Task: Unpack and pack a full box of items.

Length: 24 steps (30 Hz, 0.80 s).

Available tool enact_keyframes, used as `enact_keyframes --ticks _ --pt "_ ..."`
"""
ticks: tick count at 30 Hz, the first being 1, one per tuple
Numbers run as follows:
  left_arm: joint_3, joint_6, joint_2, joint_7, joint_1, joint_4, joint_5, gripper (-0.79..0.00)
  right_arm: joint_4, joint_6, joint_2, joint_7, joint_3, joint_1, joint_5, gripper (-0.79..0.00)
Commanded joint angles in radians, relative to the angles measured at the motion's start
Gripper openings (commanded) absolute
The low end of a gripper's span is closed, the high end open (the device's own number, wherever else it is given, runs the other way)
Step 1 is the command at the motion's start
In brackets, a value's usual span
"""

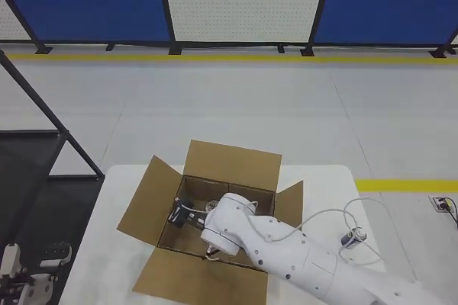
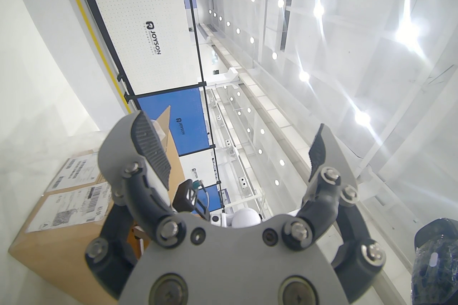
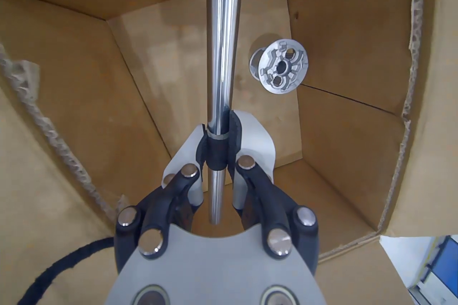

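Top view: open brown cardboard box [image 1: 233, 162] on white surface [image 1: 324, 181], right arm down inside it, right tool [image 1: 182, 214] low within the box. Left wrist view: left tool [image 2: 230, 124] released, ribbed pads spread wide, aimed at the ceiling, box beside it. Right wrist view: right tool clenched on polished tapered steel rod [image 3: 220, 34] inside the box; grey metal flanged wheel [image 3: 281, 67] lies on the box floor near a wall, apart from the rod.
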<state>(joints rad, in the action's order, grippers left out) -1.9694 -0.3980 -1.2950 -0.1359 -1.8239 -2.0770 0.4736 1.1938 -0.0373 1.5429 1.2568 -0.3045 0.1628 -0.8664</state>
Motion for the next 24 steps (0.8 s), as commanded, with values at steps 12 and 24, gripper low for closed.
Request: enact_keyframes --ticks 12,24 --pt "0.000 0.000 0.000 0.000 0.000 0.000 0.000 0.000 -0.245 -0.132 0.124 -0.023 0.058 -0.031 -0.046 -0.785" --pt "0.000 0.000 0.000 0.000 0.000 0.000 0.000 0.000 -0.483 -0.237 0.222 -0.074 0.062 -0.051 -0.036 -0.785"
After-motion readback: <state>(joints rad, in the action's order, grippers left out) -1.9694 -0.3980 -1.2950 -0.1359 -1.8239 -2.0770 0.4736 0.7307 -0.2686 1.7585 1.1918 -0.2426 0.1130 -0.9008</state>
